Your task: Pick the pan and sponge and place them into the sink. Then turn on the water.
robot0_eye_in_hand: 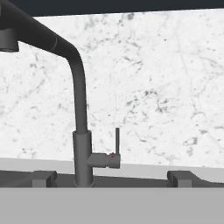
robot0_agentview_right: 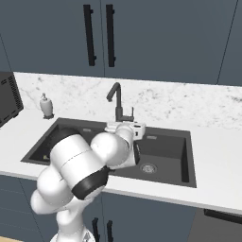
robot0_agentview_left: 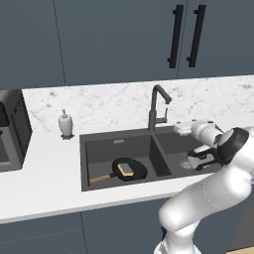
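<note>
The black pan (robot0_agentview_left: 119, 168) with its wooden handle (robot0_agentview_left: 100, 177) lies in the left basin of the dark sink (robot0_agentview_left: 99, 149). The yellow sponge (robot0_agentview_left: 128, 169) rests on the pan. My gripper (robot0_eye_in_hand: 113, 179) hovers over the right basin, level with the base of the dark faucet (robot0_eye_in_hand: 81, 131) and facing it. Its fingertips (robot0_eye_in_hand: 43, 178) stand wide apart, open, with nothing between them. The faucet's thin lever (robot0_eye_in_hand: 117, 142) stands upright just beyond them. From the left base view the hand (robot0_agentview_left: 191, 128) sits right of the faucet (robot0_agentview_left: 158, 106). In the right base view my arm covers the left basin.
A white soap dispenser (robot0_agentview_left: 65, 124) stands on the counter left of the sink. A dark appliance (robot0_agentview_left: 12, 131) sits at the far left. Marble backsplash (robot0_eye_in_hand: 153, 87) rises behind the faucet, with dark cabinets (robot0_agentview_left: 124, 39) above. The right basin (robot0_agentview_right: 170, 151) has a round drain (robot0_agentview_right: 148, 167).
</note>
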